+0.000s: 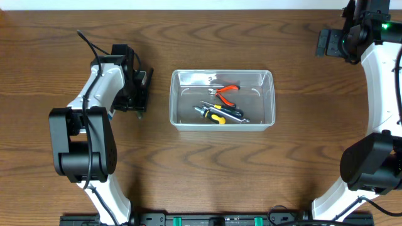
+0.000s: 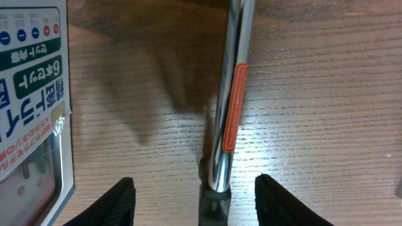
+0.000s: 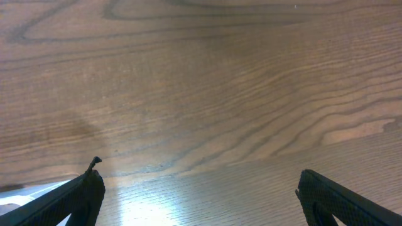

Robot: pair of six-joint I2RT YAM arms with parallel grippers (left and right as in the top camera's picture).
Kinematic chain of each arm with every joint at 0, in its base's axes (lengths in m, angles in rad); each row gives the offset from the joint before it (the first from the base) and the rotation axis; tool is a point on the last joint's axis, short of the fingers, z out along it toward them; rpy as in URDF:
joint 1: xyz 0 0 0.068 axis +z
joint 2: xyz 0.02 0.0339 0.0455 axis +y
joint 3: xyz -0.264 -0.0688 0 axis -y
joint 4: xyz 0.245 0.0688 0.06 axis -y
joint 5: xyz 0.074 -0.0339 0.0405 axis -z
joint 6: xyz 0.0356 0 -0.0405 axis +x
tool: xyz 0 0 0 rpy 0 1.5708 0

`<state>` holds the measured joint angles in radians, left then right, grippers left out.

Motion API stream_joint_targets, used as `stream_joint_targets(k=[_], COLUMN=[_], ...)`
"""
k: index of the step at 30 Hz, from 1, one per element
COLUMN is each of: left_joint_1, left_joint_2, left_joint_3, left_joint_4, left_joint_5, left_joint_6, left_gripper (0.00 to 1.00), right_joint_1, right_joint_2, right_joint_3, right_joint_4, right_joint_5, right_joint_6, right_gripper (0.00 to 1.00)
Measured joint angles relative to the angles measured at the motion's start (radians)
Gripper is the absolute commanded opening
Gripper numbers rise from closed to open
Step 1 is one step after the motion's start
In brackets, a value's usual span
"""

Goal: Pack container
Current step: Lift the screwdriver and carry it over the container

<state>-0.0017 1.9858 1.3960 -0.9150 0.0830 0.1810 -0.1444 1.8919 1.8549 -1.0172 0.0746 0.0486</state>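
From overhead, we have the clear container (image 1: 223, 99) sitting in the middle of the wooden counter (image 1: 301, 150), long side running left to right. Inside it we spot red-handled pliers (image 1: 226, 92) towards the back. In front of them lie a couple of screwdrivers (image 1: 217, 113) with yellow and black handles, crossed over each other. The left claw (image 1: 143, 91) hangs over the counter just to the left of the container, close to its left wall but not touching it. The right claw (image 1: 328, 43) is up in the far right corner, well apart from the container. From this height we cannot tell how wide either one stands.

Over to the left wrist. Both dark fingers (image 2: 119, 201) poke in at the bottom, partly open, gripping nothing. Between them on the wood lies a shiny metal tool (image 2: 221, 147) with an orange strip along its shaft, running away from us, clear of both fingers. At the left edge lies a blue-and-white box (image 2: 31, 113) with printed lettering, flat on the counter and apart from the tool. We see no part of the container here.

Now the right wrist. We see two black fingers (image 3: 69, 201) at the bottom corners, set wide apart with nothing between them, over bare wood grain.
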Motion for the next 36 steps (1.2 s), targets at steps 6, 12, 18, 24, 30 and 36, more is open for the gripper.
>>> stream_joint_targets(k=[6, 12, 18, 24, 30, 36], left_joint_1=[0.0, 0.0, 0.0, 0.0, 0.0, 0.0], left_joint_2=[0.015, 0.023, 0.023, 0.023, 0.023, 0.023], left_joint_3=[-0.045, -0.061, -0.061, -0.061, -0.062, -0.061], left_joint_4=[0.023, 0.032, 0.034, 0.049, 0.061, 0.061], left_joint_5=[0.008, 0.011, 0.015, 0.02, 0.028, 0.037], left_joint_6=[0.0, 0.0, 0.0, -0.001, 0.003, 0.004], left_gripper=[0.5, 0.5, 0.5, 0.43, 0.33, 0.06], right_joint_1=[0.0, 0.0, 0.0, 0.0, 0.0, 0.0], right_joint_2=[0.0, 0.0, 0.0, 0.0, 0.0, 0.0], right_joint_3=[0.0, 0.0, 0.0, 0.0, 0.0, 0.0], right_joint_4=[0.0, 0.0, 0.0, 0.0, 0.0, 0.0], right_joint_5=[0.0, 0.0, 0.0, 0.0, 0.0, 0.0], right_joint_6=[0.0, 0.0, 0.0, 0.0, 0.0, 0.0], right_gripper=[0.99, 0.99, 0.99, 0.99, 0.99, 0.99])
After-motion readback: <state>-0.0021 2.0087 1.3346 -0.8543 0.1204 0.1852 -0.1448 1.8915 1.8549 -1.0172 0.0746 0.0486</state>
